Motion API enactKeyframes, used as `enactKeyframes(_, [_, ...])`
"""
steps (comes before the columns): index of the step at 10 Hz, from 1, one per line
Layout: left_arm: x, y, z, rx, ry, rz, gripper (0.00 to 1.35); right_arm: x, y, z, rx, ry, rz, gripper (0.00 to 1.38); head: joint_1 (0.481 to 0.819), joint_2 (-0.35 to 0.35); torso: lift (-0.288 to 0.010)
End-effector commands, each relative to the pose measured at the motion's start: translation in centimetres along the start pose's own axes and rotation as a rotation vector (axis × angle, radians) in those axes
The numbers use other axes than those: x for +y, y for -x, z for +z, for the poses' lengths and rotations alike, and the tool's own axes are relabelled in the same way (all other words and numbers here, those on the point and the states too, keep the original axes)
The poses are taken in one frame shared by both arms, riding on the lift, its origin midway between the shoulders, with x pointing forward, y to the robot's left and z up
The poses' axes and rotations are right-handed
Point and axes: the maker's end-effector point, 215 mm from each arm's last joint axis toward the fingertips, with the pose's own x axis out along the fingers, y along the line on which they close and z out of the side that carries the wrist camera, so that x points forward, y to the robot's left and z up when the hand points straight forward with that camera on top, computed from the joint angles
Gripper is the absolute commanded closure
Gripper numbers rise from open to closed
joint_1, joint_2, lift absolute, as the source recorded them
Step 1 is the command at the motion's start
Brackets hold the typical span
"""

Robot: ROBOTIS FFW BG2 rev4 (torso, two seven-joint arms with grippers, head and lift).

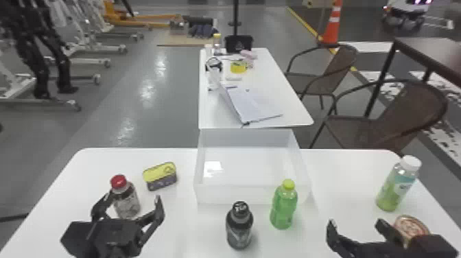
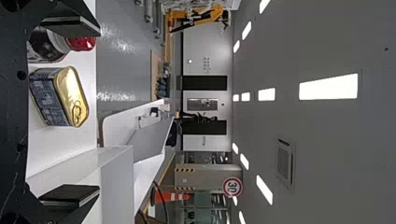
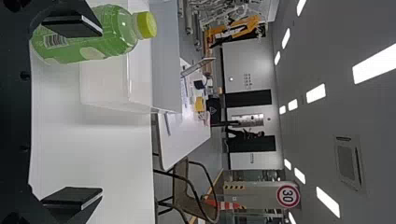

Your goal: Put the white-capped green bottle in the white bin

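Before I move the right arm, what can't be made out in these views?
- Round can: near part, head view, behind the right gripper.
- Red-capped bottle: base, left wrist view, behind the left gripper's housing.
- White-capped green bottle: label print, head view, too small.
- Back table: print on its papers, head view, too small.

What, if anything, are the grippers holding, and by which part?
Nothing is held: the left gripper and right gripper are both open, and the white-capped green bottle stands on the table.
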Motion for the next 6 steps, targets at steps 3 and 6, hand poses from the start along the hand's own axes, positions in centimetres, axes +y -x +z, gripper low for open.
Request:
enactKeyframes(3, [-0.14, 0.01, 0.04, -0.004, 0.002, 0.0, 0.12, -0.04, 0.02, -0.22, 0.004, -0.003, -0.001, 0.1, 0.549, 0.0, -0.1])
enactKeyframes(6, [-0.12, 0.0, 0.19, -0.011, 0.004, 0.0, 0.12, -0.19, 0.0, -0.46, 0.008, -0.011, -0.006, 0.09, 0.549, 0.0, -0.1])
